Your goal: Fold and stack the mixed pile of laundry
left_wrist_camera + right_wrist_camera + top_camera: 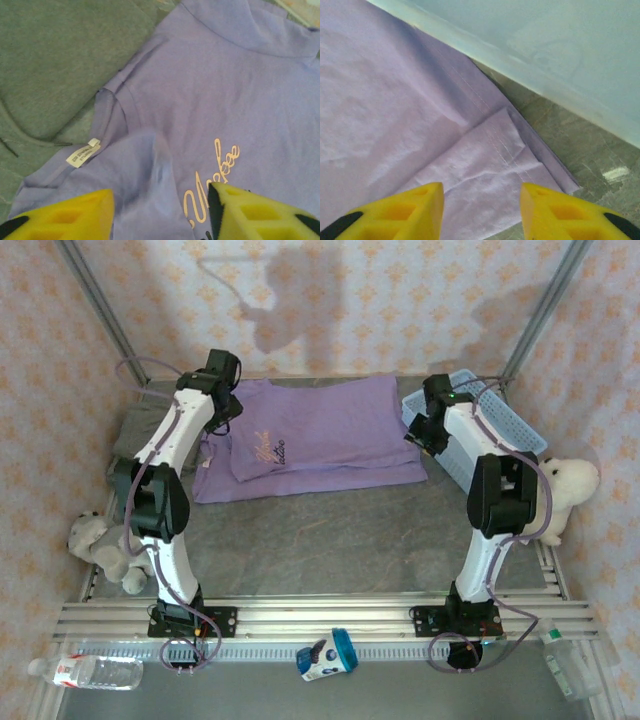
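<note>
t-shirt (pixel 240 90) lies flat under left gripper (pixel 162 195)

purple T-shirt (pixel 250 90): curly cream letters (pixel 217 172), maybe starting with "M", hard to read | neck tag (pixel 83 155): print too tiny | red-white label (pixel 68 670) on bottle (pixel 105 672): too blurry

Back and side walls (pixel 400 300) papered pale pink with repeating orange floral motif, soft shadows (pixel 285 310) on back wall, slanted grey metal frame poles (pixel 100 302) at rear corners, mottled grey table top (pixel 330 540), ribbed aluminium rails (pixel 320 612) along near edge, even diffuse light
</note>
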Robot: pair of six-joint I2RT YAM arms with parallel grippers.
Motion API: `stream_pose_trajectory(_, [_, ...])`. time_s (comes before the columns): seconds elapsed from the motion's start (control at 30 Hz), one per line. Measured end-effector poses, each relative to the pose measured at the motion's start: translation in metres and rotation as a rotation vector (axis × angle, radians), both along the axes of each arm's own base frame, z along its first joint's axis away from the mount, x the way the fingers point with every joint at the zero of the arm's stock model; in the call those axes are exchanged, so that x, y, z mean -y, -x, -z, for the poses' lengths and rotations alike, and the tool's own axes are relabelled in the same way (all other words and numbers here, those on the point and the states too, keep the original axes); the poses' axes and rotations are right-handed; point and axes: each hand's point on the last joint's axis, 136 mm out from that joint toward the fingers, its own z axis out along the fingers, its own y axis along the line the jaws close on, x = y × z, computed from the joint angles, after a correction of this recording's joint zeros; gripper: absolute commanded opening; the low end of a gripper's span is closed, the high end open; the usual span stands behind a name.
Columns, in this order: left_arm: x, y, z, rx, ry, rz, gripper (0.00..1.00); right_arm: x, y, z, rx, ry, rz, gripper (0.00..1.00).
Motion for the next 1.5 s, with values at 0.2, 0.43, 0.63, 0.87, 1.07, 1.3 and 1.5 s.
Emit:
stream_pose_trajectory(0.2, [0.019,0.034,0.018,-0.071,0.044,0.069,0.49,-0.007,0.004,-0.020,0.054,0.009,-0.064,0.41])
stream_pose_trajectory(0.43, [0.066,0.094,0.052,-0.110,0.147,0.140,0.17,-0.053,0.038,-0.004,-0.001,-0.014,-0.199,0.35])
stream_pose_trajectory(0.63, [0.066,0.106,0.102,-0.201,0.124,0.109,0.10,-0.080,0.043,0.037,-0.083,-0.031,-0.241,0.32])
stream_pose_trajectory(0.87, [0.043,0.102,0.122,-0.223,0.022,0.070,0.09,-0.068,0.044,0.080,-0.167,0.033,-0.226,0.32])
stream_pose_trajectory(1.07, [0.027,0.129,0.152,-0.308,-0.016,0.046,0.09,-0.060,0.050,0.084,-0.157,0.072,-0.225,0.31])
stream_pose_trajectory(1.3, [0.029,0.165,0.161,-0.340,-0.039,0.077,0.09,-0.046,0.094,0.086,-0.189,0.088,-0.223,0.31])
stream_pose_trajectory(1.5, [0.039,0.210,0.162,-0.337,-0.008,0.087,0.09,-0.038,0.136,0.087,-0.226,0.073,-0.224,0.32])
